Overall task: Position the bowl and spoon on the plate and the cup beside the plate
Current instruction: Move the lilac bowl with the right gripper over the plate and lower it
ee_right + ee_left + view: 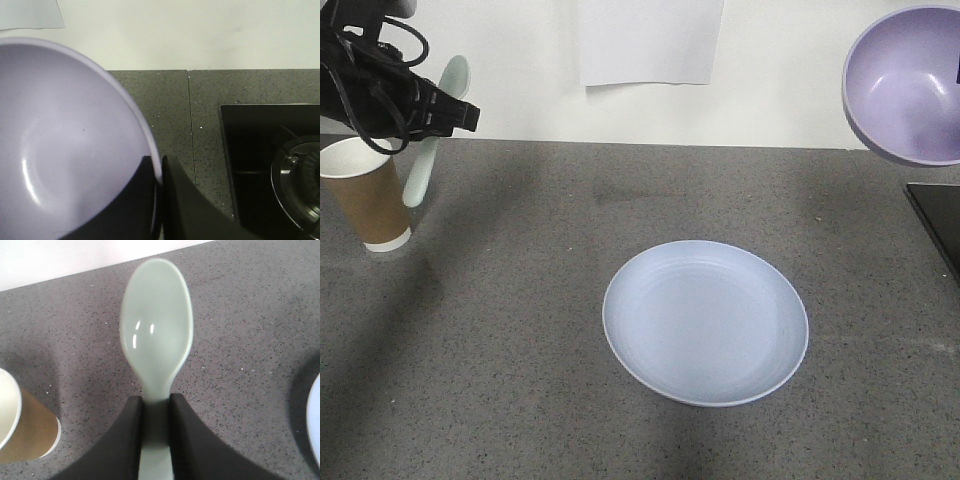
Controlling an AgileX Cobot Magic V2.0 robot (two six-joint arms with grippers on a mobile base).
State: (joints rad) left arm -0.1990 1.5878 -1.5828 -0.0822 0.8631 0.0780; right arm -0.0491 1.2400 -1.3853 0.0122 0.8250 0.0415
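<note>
Left wrist: spoon (156,335) btwn L claw (156,401) jaws

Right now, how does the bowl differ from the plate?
The bowl is lavender and deep; the plate is pale blue and shallow. The bowl hangs tilted in the air, its rim clamped by the right gripper; the plate lies flat and empty on the counter. Both are round and smooth.

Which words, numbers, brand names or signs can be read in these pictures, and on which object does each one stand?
None can be read in any view.
The white sheet of paper at the top of the front view looks blank.
The cup shows plain brown with a white rim.
The spoon, bowl and plate bear no marks.
</note>
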